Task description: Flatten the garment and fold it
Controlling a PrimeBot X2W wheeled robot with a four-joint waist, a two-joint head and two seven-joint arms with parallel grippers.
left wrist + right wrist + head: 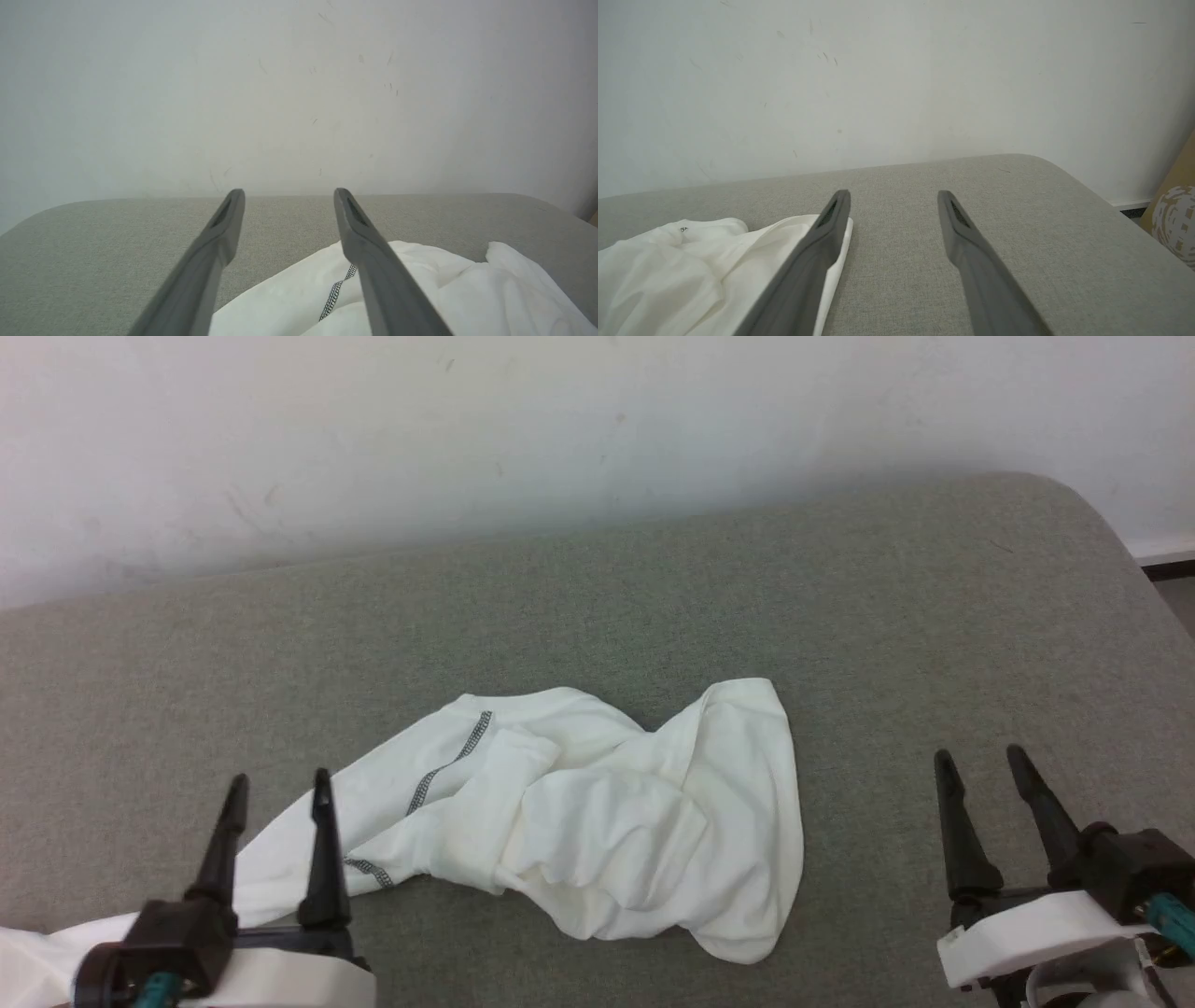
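The white garment [597, 812] lies crumpled in the middle of the grey cushioned surface [597, 607], with dark zigzag stitching showing on its left part. One sleeve trails toward the lower left corner, under my left gripper [280, 789]. That gripper is open, with nothing between its fingers, and sits above the sleeve. In the left wrist view the garment [420, 289] lies below and right of the open left gripper [287, 193]. My right gripper [980, 761] is open, to the right of the garment and apart from it. In the right wrist view the garment [691, 275] lies left of the open right gripper [894, 196].
A pale wall [560, 429] runs along the far edge of the surface. The surface has a rounded corner at the far right [1074, 513], with a strip of floor beyond it. A brown cardboard object [1174, 214] stands off the right edge.
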